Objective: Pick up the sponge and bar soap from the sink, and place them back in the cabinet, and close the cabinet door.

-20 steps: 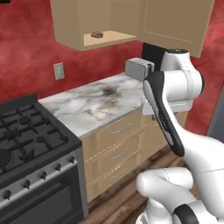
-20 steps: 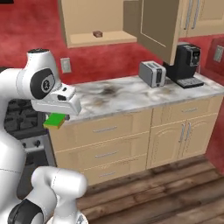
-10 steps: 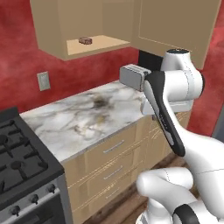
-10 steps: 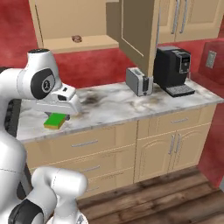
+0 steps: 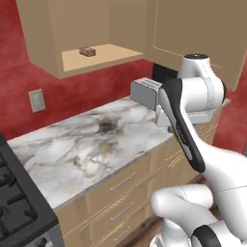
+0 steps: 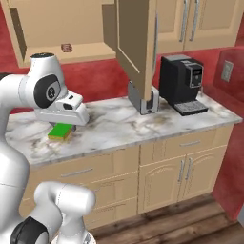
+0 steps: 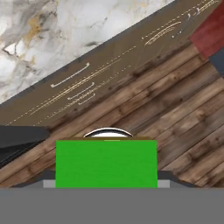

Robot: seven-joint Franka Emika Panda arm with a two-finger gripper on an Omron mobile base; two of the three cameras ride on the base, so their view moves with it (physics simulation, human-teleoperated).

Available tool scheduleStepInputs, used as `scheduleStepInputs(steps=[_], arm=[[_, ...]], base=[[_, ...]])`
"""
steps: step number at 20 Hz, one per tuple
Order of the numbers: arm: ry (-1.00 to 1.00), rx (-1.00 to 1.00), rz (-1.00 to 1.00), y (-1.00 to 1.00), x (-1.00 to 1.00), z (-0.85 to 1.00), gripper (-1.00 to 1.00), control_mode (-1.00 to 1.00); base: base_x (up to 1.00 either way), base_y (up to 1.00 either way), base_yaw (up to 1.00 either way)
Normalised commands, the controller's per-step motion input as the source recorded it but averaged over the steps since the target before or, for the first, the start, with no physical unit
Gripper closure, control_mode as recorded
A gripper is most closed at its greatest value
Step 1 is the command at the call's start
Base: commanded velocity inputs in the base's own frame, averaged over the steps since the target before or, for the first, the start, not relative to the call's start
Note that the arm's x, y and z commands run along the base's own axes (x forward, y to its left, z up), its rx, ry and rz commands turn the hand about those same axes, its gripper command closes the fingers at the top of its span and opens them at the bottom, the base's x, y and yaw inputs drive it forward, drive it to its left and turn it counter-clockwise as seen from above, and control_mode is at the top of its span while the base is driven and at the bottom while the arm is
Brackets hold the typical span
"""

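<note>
My gripper (image 6: pixel 62 128) is shut on the bright green sponge (image 6: pixel 60 131) and holds it over the floor in front of the marble counter. In the hand view the sponge (image 7: pixel 106 164) spans the space between the fingertips, with a white rounded shape beyond it peeking over its top. The reddish-brown bar soap (image 5: pixel 87 51) lies on the shelf of the tan cabinet (image 5: pixel 113 54), well above and behind the gripper. From the right, the bar soap (image 6: pixel 66 47) sits in the cabinet (image 6: pixel 38 24), whose cabinet door (image 6: pixel 136 45) stands wide open. The sink is out of view.
A marble counter (image 5: pixel 96 140) runs over tan drawers. A toaster (image 5: pixel 144 91) stands at its back, and a black coffee machine (image 6: pixel 183 83) further right. The black stove (image 5: pixel 19 207) is at the far left. A wall outlet (image 5: pixel 36 100) sits under the cabinet.
The whole scene has slid left in both base views, so the base has moved right along the counter. The stove has nearly left view. The sponge stays in the gripper.
</note>
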Motion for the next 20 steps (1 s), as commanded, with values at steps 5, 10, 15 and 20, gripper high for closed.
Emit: scheduleStepInputs(steps=[5,10,15,20], arm=[[0.00,0.00,0.00,0.00,0.00,0.00,1.00,1.00],[0.00,0.00,0.00,0.00,0.00,0.00,1.00,1.00],[0.00,0.00,0.00,0.00,0.00,0.00,1.00,1.00],[0.00,0.00,0.00,0.00,0.00,0.00,1.00,1.00]], base=[[0.61,-0.12,0.00],[0.53,-0.11,0.05],[0.43,-0.15,0.10],[0.41,-0.12,0.15]])
